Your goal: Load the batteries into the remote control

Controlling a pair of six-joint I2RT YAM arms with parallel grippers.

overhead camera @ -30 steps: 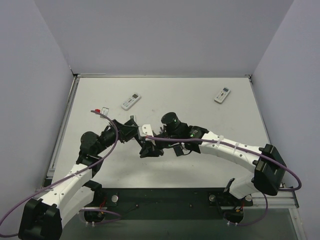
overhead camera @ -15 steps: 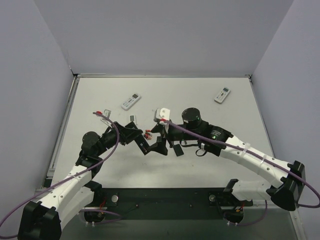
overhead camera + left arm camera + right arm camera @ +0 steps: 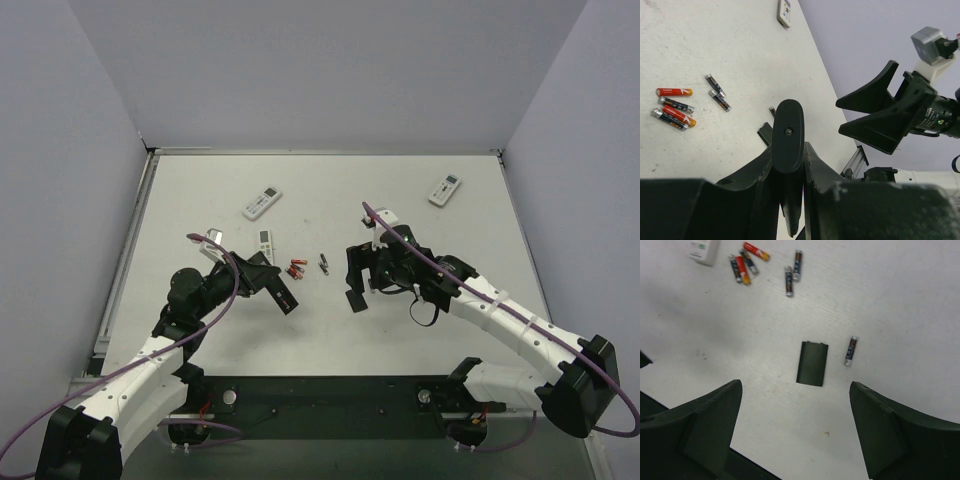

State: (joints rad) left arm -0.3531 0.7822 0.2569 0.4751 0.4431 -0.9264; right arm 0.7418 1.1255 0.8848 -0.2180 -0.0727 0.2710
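Claws apart mid-table, batts between.
I see L claw (image 3: 287,301) & R claw (image 3: 354,275) flanking batteries (image 3: 297,268) on table (image 3: 440,330); white remote (image 3: 265,240) just beside.

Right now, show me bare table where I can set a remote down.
Freest: the far middle of the white table, between the far-left white rectangular remote and the far-right white rectangular remote. Crowded: the centre, where red-and-black cylindrical batteries and a flat black plastic cover lie.
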